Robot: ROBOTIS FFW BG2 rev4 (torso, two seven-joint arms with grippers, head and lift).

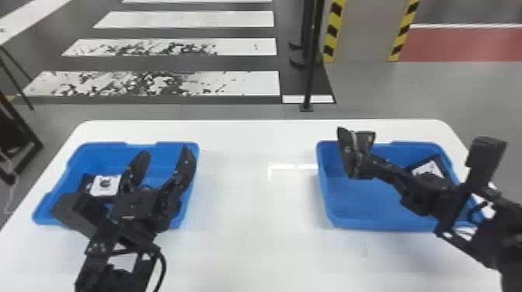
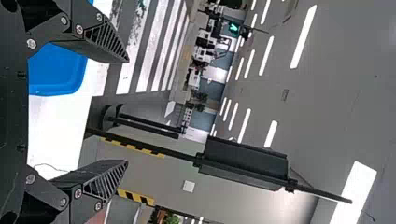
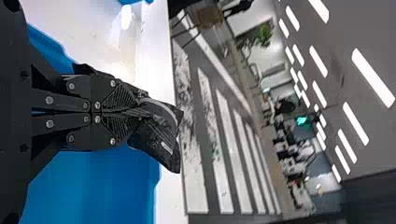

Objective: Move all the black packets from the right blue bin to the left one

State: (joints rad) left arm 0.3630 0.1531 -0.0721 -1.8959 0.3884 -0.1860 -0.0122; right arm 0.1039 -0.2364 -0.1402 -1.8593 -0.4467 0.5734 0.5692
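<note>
Left blue bin (image 1: 103,152): below and around the left hand (image 1: 162,163), its far rim beyond the hand. White-faced item with black edges (image 1: 104,185) in that bin, just left of the left hand in the head view; can't tell if it's a packet. Left hand: fingers spread well apart, nothing between them, over the right part of the bin. White bench (image 1: 248,217) runs between the two hands and under both bins. Black packet (image 3: 161,135): at the right hand (image 1: 359,161), sticking out past its fingertips, over the left part of the right blue bin (image 1: 382,221). Right hand: fingers together, clamped on the packet. Second white-faced, black-edged item (image 1: 429,169) inside the right bin, right of the right hand, partly behind that arm. Black pole (image 1: 310,77) on the floor past the bench, between the hands.
</note>
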